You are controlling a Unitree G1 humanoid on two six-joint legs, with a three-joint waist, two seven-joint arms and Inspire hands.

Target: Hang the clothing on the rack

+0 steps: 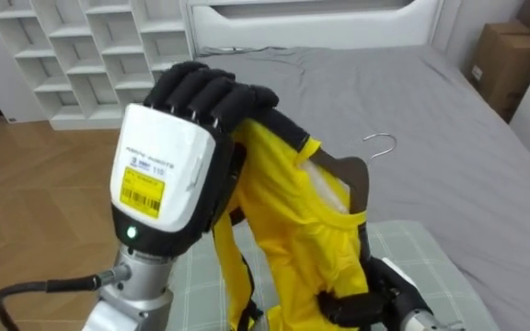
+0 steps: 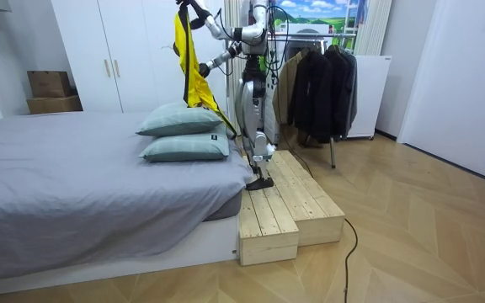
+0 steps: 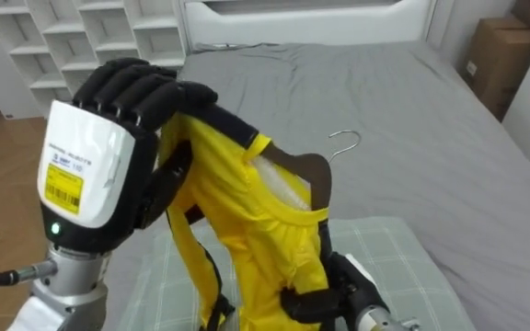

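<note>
Yellow shirt [image 1: 293, 230], judged light and limp, half on wooden hanger [image 1: 352, 175] above bed [image 1: 449, 110]; left hand [image 1: 168, 175] clenched on shoulder, right hand [image 1: 366, 302] pinching lower cloth; hanger neck likely firmest hold.

There is one yellow garment [image 1: 288, 230] and one wooden hanger [image 1: 350, 175] with a single metal hook. Two hands show: the left hand [image 1: 187, 129] and the right hand [image 1: 362, 305]. The one bed [image 2: 74, 185] carries two pillows [image 2: 179, 119], stacked. Two cardboard boxes [image 2: 49, 83] sit beyond it and two wooden steps [image 2: 268, 215] stand beside it. One clothes rack [image 2: 333, 151] holds dark coats [image 2: 322, 88], too bunched to count.
</note>
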